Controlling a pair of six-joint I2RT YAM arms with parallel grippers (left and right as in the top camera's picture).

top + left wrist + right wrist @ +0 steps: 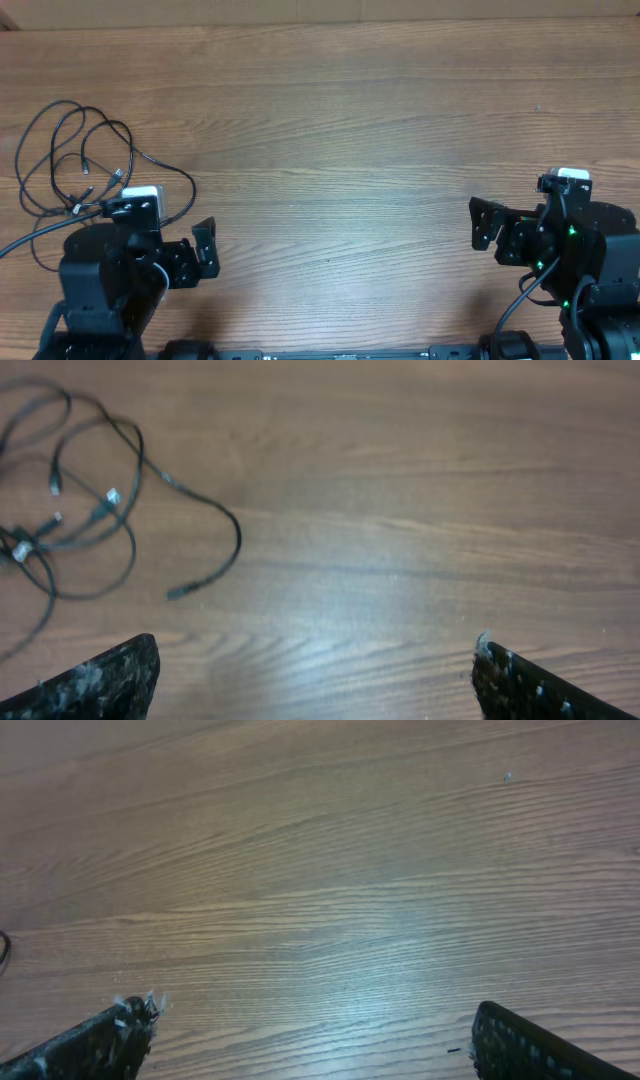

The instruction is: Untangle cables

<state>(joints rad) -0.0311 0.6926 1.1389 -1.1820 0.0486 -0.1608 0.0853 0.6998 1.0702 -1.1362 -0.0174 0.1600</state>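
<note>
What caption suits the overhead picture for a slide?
Tangled black cables lie on the wooden table near the open left gripper; the open right gripper sits far right.

A robotics lab workstation, judging by the plain wood-grain bench (350, 100) with a left arm (100, 280) and a right arm (590, 270) standing at its near edge.

The left arm (100, 275) is sitting low at about seven o'clock in the overhead view. Its left gripper (204, 250) is pointing toward three o'clock, jaws standing wide apart and empty. The right arm (590, 265) is resting at four o'clock. Its right gripper (486, 222) is facing nine o'clock, jaws likewise spread wide.
</note>
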